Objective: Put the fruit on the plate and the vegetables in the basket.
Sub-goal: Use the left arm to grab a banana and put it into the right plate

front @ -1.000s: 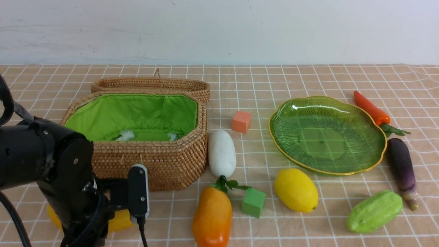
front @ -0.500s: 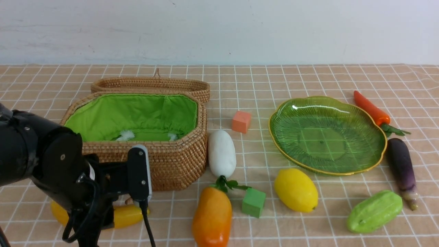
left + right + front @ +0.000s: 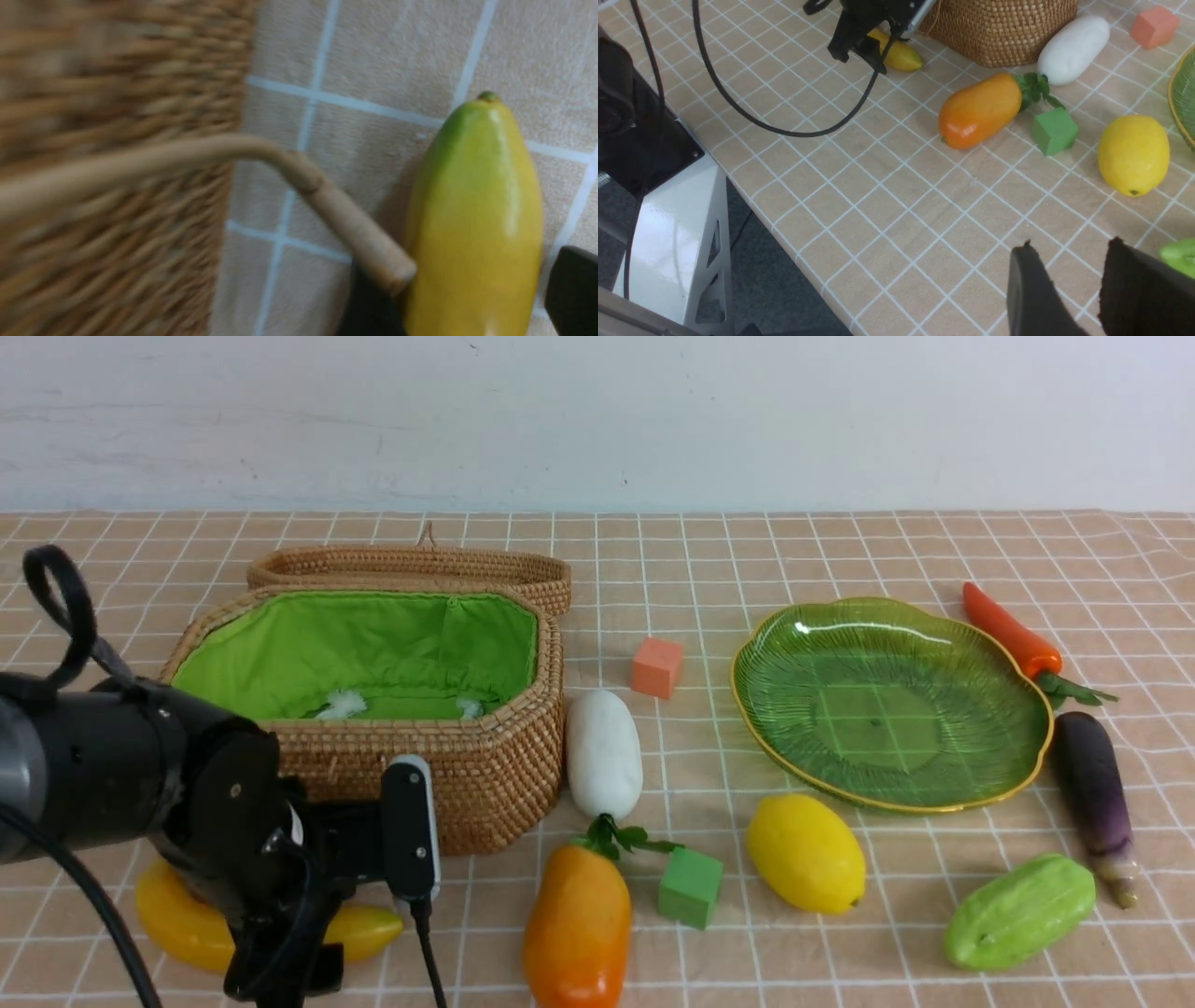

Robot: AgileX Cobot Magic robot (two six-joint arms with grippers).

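Note:
The yellow banana (image 3: 369, 926) lies on the cloth in front of the wicker basket (image 3: 467, 775). My left gripper (image 3: 472, 298) is open with its jaws on either side of the banana (image 3: 472, 224), and a gap shows at one jaw. The mango (image 3: 577, 924), lemon (image 3: 805, 851), white radish (image 3: 603, 751), light-green gourd (image 3: 1019, 910), eggplant (image 3: 1092, 793) and red-orange pepper (image 3: 1010, 630) all rest on the table. The green plate (image 3: 887, 700) holds nothing. My right gripper (image 3: 1071, 245) hangs open and empty above the table's near edge, close to the gourd (image 3: 1178, 254).
The basket's wooden toggle (image 3: 355, 233) rests against the banana beside one left jaw. An orange cube (image 3: 656, 666) and a green cube (image 3: 691, 887) sit between basket and plate. The basket's lid (image 3: 411, 565) lies open behind it. A cable (image 3: 784, 126) trails across the table's front.
My left gripper has gone from shut to open. Its wrist has shifted a little to the right over the banana. Nothing else has moved.

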